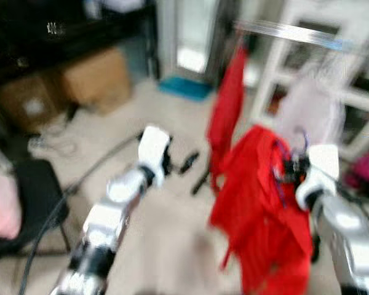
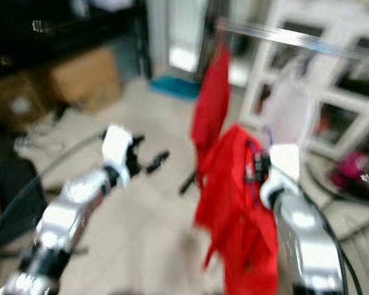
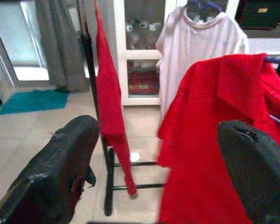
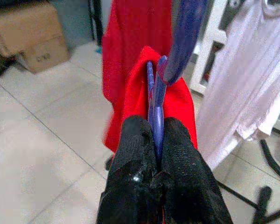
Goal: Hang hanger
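My right gripper (image 4: 157, 140) is shut on the neck of a purple hanger (image 4: 157, 107), whose hook rises above the fingers. A red shirt (image 1: 258, 209) hangs from that hanger in front of my right arm. Above and beyond it runs the silver rail (image 1: 289, 32) of a clothes rack. On the rail hang a narrow red garment (image 1: 226, 110) and a pale shirt (image 3: 200, 42) on its own purple hanger. My left gripper (image 1: 186, 163) is open and holds nothing; it is raised left of the red shirt, with its fingers (image 3: 60, 172) wide apart. The head views are blurred.
The rack's black post and foot (image 3: 107, 186) stand on the tiled floor. A white glass-door cabinet (image 1: 357, 92) is behind the rack. Cardboard boxes (image 1: 98, 77) and a teal mat (image 1: 184, 87) lie far left. A black chair (image 1: 37, 196) stands near left, with cables beside it.
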### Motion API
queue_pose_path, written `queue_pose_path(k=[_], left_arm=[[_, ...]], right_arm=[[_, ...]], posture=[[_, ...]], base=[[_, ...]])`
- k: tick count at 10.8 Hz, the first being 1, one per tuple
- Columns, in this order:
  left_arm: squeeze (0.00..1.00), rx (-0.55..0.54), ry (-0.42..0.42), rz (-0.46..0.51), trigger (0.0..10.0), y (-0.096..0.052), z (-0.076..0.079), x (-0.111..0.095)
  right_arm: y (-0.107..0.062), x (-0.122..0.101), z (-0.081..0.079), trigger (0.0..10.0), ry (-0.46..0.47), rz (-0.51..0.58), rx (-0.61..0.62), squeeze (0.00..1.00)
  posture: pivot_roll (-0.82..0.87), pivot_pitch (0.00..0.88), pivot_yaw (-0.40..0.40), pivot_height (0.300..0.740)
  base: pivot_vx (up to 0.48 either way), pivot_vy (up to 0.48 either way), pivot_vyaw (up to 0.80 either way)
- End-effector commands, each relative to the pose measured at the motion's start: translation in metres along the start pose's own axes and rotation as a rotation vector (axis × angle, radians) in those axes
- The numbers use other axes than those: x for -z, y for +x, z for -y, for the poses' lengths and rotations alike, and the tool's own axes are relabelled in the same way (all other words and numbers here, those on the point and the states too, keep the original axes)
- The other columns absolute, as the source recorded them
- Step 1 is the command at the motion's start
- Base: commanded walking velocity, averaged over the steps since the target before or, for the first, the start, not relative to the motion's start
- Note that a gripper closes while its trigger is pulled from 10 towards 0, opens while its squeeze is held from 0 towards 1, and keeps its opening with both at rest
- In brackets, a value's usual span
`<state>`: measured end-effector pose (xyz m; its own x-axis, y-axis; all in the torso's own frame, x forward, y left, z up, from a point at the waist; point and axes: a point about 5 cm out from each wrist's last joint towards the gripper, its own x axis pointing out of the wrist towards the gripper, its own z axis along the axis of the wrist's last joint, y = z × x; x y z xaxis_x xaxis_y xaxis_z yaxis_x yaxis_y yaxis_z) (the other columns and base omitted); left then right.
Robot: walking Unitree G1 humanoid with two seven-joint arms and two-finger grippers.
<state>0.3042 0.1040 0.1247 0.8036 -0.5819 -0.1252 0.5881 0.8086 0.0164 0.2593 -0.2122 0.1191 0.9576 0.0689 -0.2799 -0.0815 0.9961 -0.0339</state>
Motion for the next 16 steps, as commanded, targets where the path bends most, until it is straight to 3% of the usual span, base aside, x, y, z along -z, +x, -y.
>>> queue_pose_path(k=[1,2,6,10,11,12,14,16], left_arm=[[0.0,0.01,0.011,0.009,10.0,0.002,0.002,-0.003],[0.0,0.014,0.013,0.008,10.0,0.002,0.002,-0.003],[0.0,0.027,0.023,-0.002,10.0,0.002,0.005,0.0],[0.0,0.062,0.02,-0.009,10.0,0.002,0.007,0.001],[0.28,0.111,-0.025,0.014,10.0,0.002,0.008,-0.001],[1.0,0.167,-0.067,0.017,10.0,0.002,0.009,-0.004],[1.0,0.255,-0.081,0.013,10.0,0.004,0.009,-0.008],[1.0,0.352,-0.038,-0.024,10.0,0.012,0.007,-0.011]], right_arm=[[-0.001,-0.015,0.004,10.0,0.026,0.082,-0.024,0.0],[-0.002,-0.019,0.007,10.0,0.076,0.114,-0.063,0.0],[-0.005,-0.02,0.009,10.0,0.066,0.131,-0.188,0.0],[-0.007,-0.025,-0.001,10.0,0.083,0.164,-0.285,0.0],[-0.006,-0.027,-0.005,10.0,0.068,0.167,-0.302,0.0],[-0.007,-0.032,-0.009,10.0,0.054,0.178,-0.322,0.0],[-0.008,-0.038,-0.013,10.0,0.009,0.179,-0.359,0.0],[-0.008,-0.044,-0.021,10.0,-0.031,0.182,-0.393,0.0]], posture=[[0.03,0.0,0.022,0.74],[0.02,0.0,0.024,0.74],[0.01,0.0,0.007,0.74],[0.02,0.0,-0.003,0.74],[0.02,0.0,0.007,0.74],[0.01,0.0,0.011,0.74],[0.01,0.0,0.012,0.74],[0.01,0.0,0.024,0.74]], base=[[0.0,0.0,0.0],[0.0,0.0,0.0],[0.0,0.0,0.0],[0.0,0.0,0.0],[0.0,0.0,0.0],[0.0,0.0,0.0],[0.0,0.0,0.0],[0.0,0.0,0.0]])
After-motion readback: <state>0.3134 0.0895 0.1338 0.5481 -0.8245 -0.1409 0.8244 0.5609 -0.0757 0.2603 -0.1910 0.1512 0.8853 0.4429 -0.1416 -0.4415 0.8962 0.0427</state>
